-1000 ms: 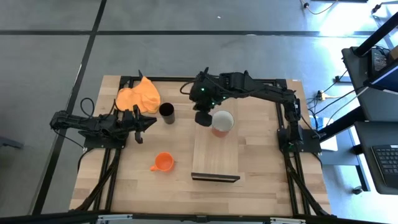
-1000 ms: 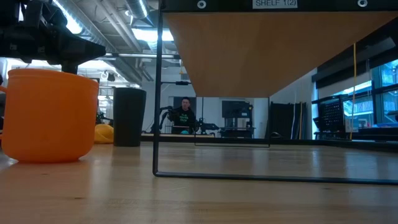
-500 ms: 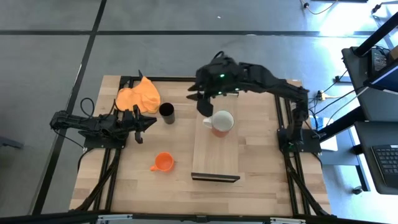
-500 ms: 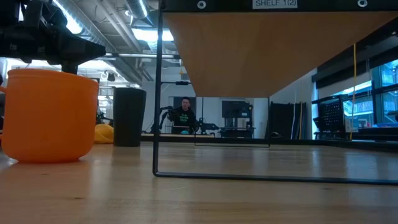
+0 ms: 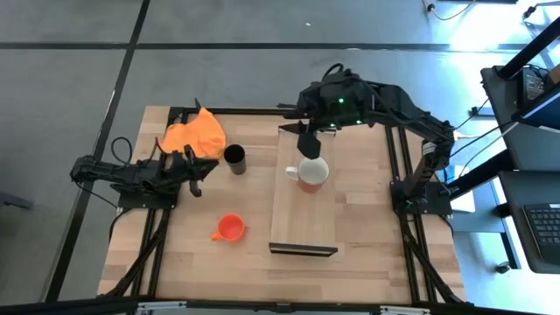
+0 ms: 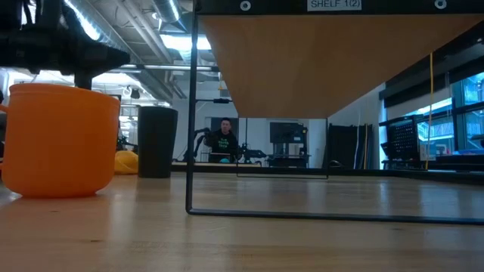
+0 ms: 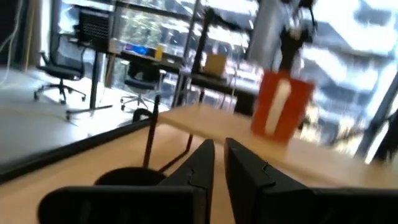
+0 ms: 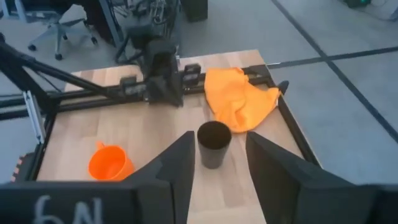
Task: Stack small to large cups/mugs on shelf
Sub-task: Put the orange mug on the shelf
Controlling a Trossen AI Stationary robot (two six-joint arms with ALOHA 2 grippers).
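You see the shelf (image 5: 303, 197) lying with its long axis running from the table's far edge toward the near edge, a dark bracket (image 5: 303, 250) at its near short end; the white-and-red mug (image 5: 311, 171) stands upright on the shelf's far half, mouth up, its handle pointing toward the left arm's side; the black cup (image 5: 234, 158) stands upright on the tabletop (image 5: 367, 254) left of the shelf, just beside the orange cloth (image 5: 194, 136); the orange mug (image 5: 229, 227) sits nearer you, handle pointing left; the right gripper (image 5: 305, 140) hovers above the shelf's far end, just beyond the white-and-red mug, fingers (image 8: 177, 163) spread and holding nothing; the left gripper (image 5: 198, 171) waits raised at the table's left, near the black cup, fingers (image 7: 200, 165) nearly pressed together (only a slim gap shows); the low view shows the orange mug (image 6: 60, 140) large at left, the shelf's underside (image 6: 318, 57) overhead and a person (image 6: 223, 140) far behind; only the right wrist view shows the black cup (image 8: 213, 143) between its own fingers, farther off
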